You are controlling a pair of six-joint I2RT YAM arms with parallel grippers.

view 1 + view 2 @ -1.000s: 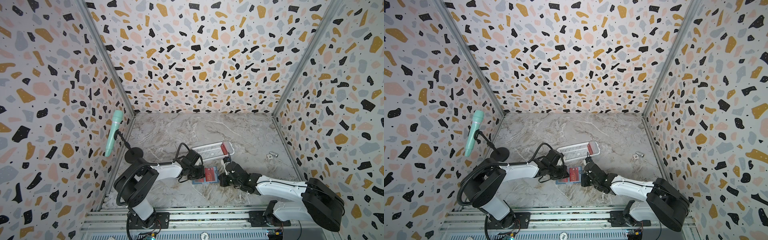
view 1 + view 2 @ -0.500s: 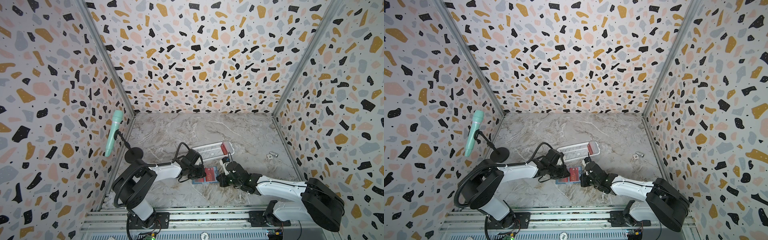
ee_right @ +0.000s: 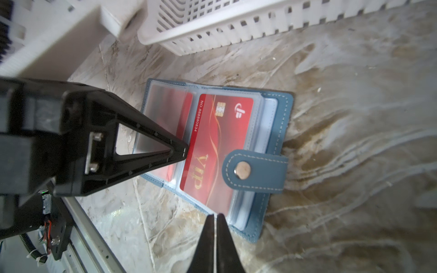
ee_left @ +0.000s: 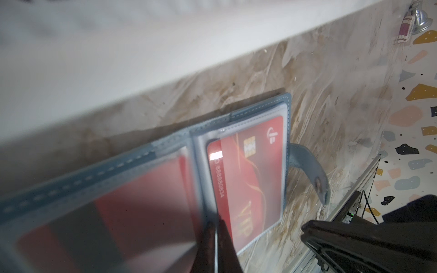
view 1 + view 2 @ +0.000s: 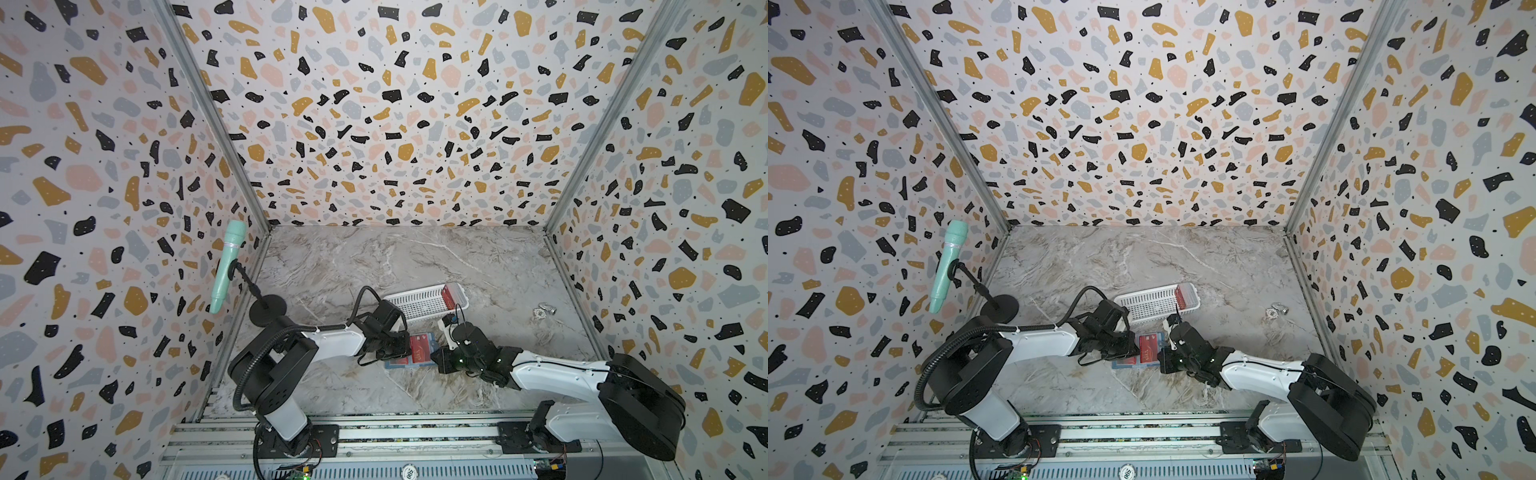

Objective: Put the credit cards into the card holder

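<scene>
We see a marble-patterned table [image 5: 374,266] inside terrazzo-patterned walls, with two white-and-black robot arms reaching in from the near edge. Between them, near the front of the table, the card holder [image 3: 282,118] lies open and flat, with its blue-grey cover down and its clear sleeves facing up. Its snap tab [image 3: 264,172] curls up from the outer edge. A red credit card [image 3: 212,141] with gold VIP lettering and a chip lies on the half nearest the tab. In the left wrist view most of it sits under a clear sleeve, while the strip with its printed number, next to the fold, is uncovered. A second red card [image 3: 175,111] shows dimly through a sleeve on the other half.

The left gripper [image 4: 215,236] has its jaws pressed together, with the tips at the fold against the uncovered long edge of the VIP card. We cannot tell whether a sleeve is pinched between them. The right gripper [image 3: 215,221] is closed too and empty, its tips just beside the short end of the same card.

Just beyond the holder, near it but not touching, sits a white perforated basket [image 5: 415,307], with more red cards [image 5: 449,296] standing at its right end. A teal microphone [image 5: 226,266] on a black stand is by the left wall
</scene>
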